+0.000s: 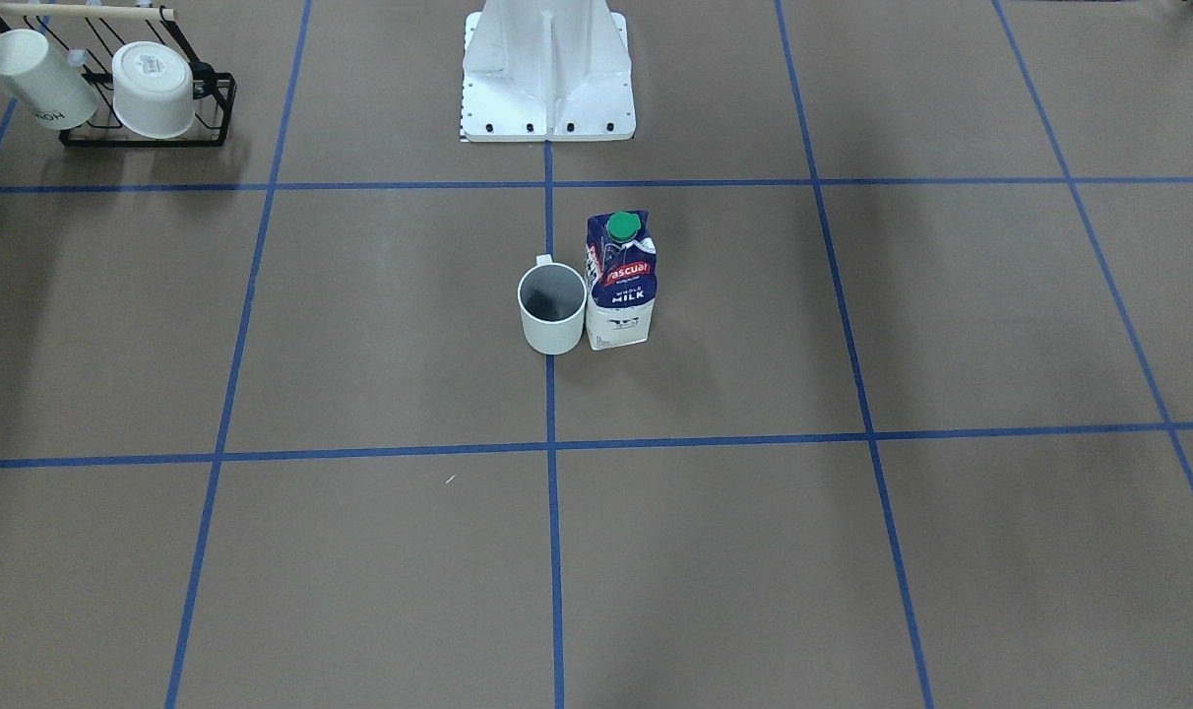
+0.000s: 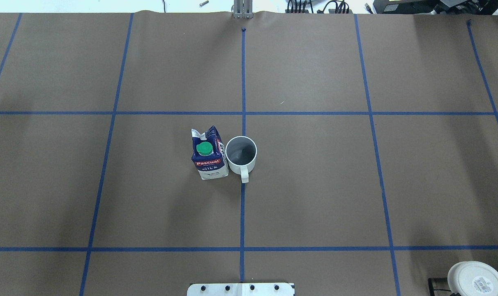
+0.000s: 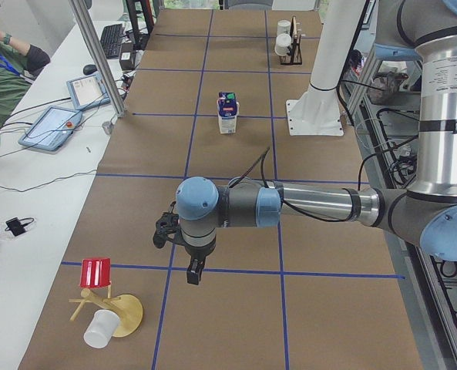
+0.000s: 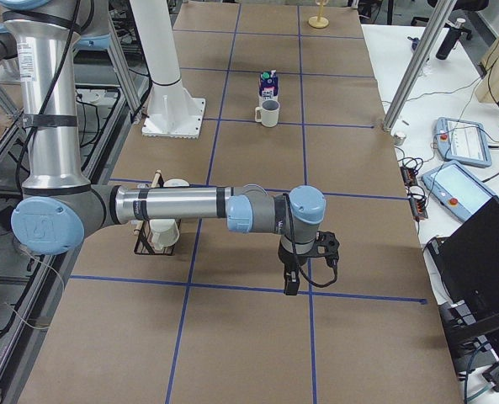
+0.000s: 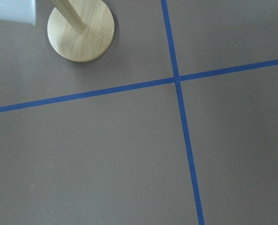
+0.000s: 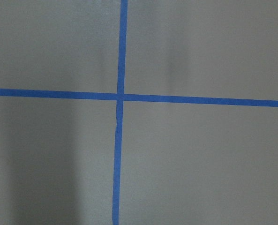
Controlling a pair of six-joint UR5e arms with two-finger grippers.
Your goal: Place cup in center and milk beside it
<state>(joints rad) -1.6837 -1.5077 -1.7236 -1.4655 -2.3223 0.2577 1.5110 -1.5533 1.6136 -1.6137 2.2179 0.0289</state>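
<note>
The cup [image 1: 552, 310] stands upright on the blue centre tape line [image 1: 551, 394] in the middle of the brown surface, its handle toward the robot [image 2: 241, 154]. The milk [image 1: 620, 286] stands upright right beside it, touching or nearly so, on the robot's left [image 2: 208, 154]. Both also show far off in the right side view: the cup [image 4: 268, 113] and the milk [image 4: 268, 86]. My left gripper [image 3: 191, 270] and right gripper [image 4: 289, 282] hang over bare table far from them. I cannot tell if they are open or shut.
A black rack with two white cups [image 1: 144, 94] stands near the robot's right side [image 4: 156, 227]. A wooden stand [image 3: 120, 312] with a red cup [image 3: 95, 273] and a white cup [image 3: 99, 330] is at the left end. The robot base [image 1: 547, 74] is behind the centre.
</note>
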